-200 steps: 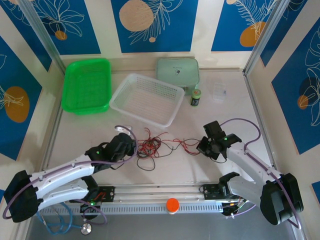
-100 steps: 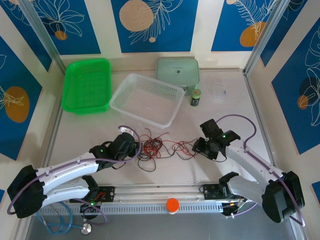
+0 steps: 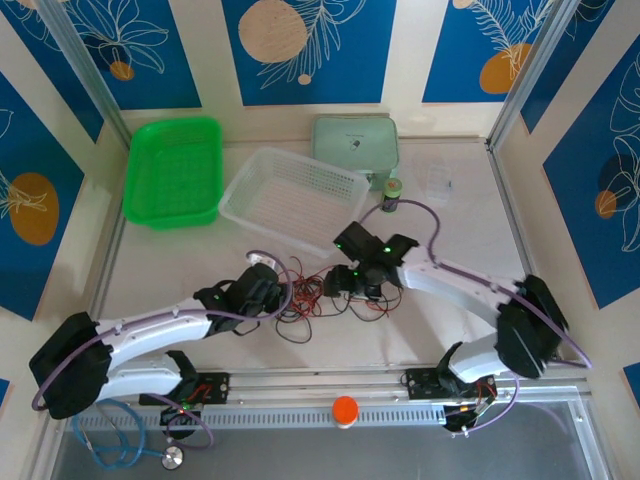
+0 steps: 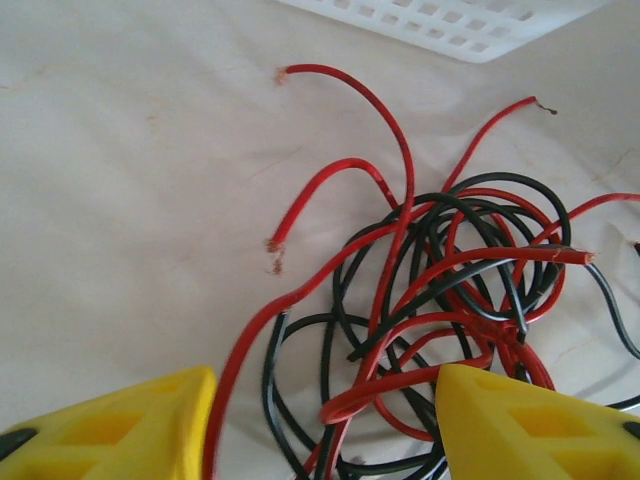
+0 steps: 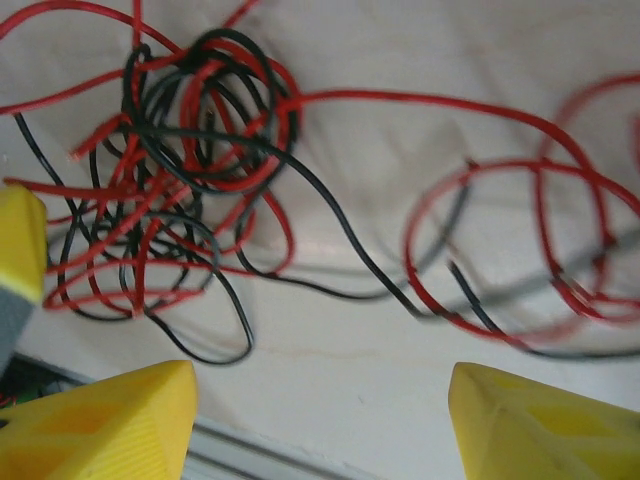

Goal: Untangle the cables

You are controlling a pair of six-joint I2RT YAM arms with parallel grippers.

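— Left pincer first: its fingers stand apart and grip nothing. It hangs low at the left edge of the tangle. From my left wrist, strands of the red cable and the black cable lie on the surface between my yellow fingertips.

— Where does the knot sit?

— Mid-surface, in front of the white basket, near it but apart, and between my two pincers. Red and black are looped through each other there. A few bare red ends poke out toward the basket.

— And on your right?

— My right pincer is likewise spread and empty, at the tangle's right edge. From that wrist the dense knot lies up and to the left, and looser red loops trail off to the right.

— So which step is this?

— As I judge it, I am between grips and picking fresh holds. Nothing is separated yet. Next I should take one colour per side. The left could close on a free red strand near its tips, and the right on a black run leaving the knot. Then I would draw them apart slowly and low, since a hard pull would likely cinch the loops tighter.
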